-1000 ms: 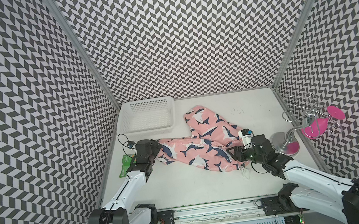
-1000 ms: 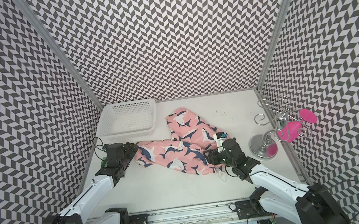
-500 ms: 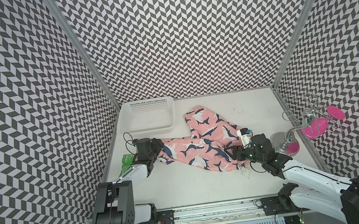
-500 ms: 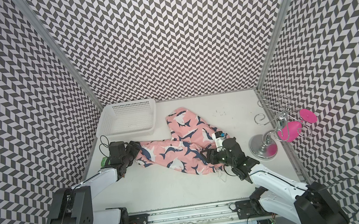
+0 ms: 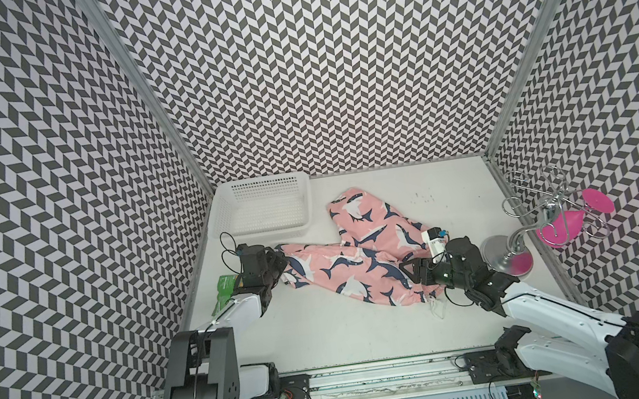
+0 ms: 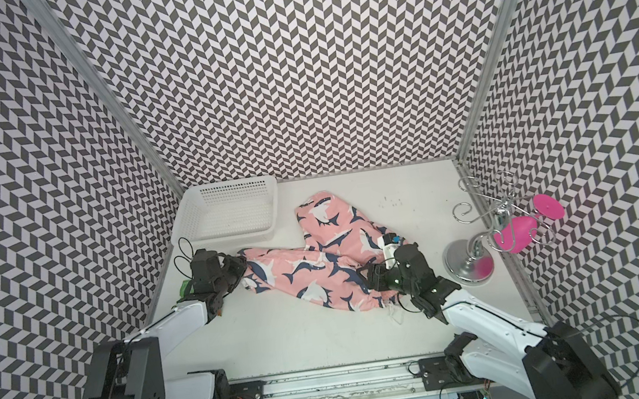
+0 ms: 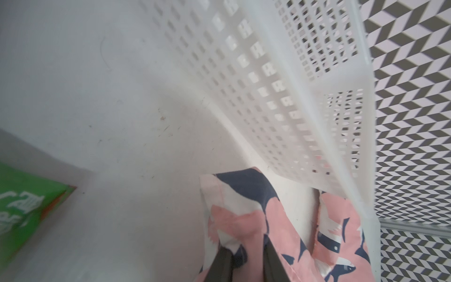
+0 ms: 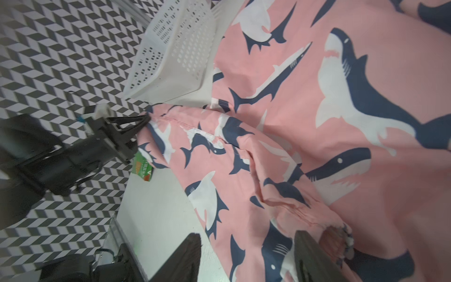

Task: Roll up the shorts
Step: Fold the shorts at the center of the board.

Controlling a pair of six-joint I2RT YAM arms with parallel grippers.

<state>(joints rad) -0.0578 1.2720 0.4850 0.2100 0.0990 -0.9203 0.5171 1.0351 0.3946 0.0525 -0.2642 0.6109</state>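
Looking down from above, I see the shorts [image 5: 360,264] lying unrolled across the middle of the white table [image 5: 327,333]. One leg reaches toward the back wall, the other runs sideways toward the left arm, and the gathered waistband lies on the right arm's side.

The left gripper [image 5: 279,261] sits at the end of that sideways leg, just in front of the white basket [image 5: 267,230]. In the left wrist view its two dark fingers [image 7: 223,258] stand close together with a fold of the pink hem pinched between them, so I read it as clenched on the shorts. The right wrist view shows the same tip drawn to a point on the hem.

The green packet [image 5: 224,290] lies beside the left arm near the side wall, apart from the fabric.

The right gripper [image 5: 410,274] sits low over the waistband end. From its wrist camera I see the jaws standing wide apart with fabric lying loose between them, gripping nothing. A metal stand [image 5: 506,257] with pink pieces stands just beside the right arm.
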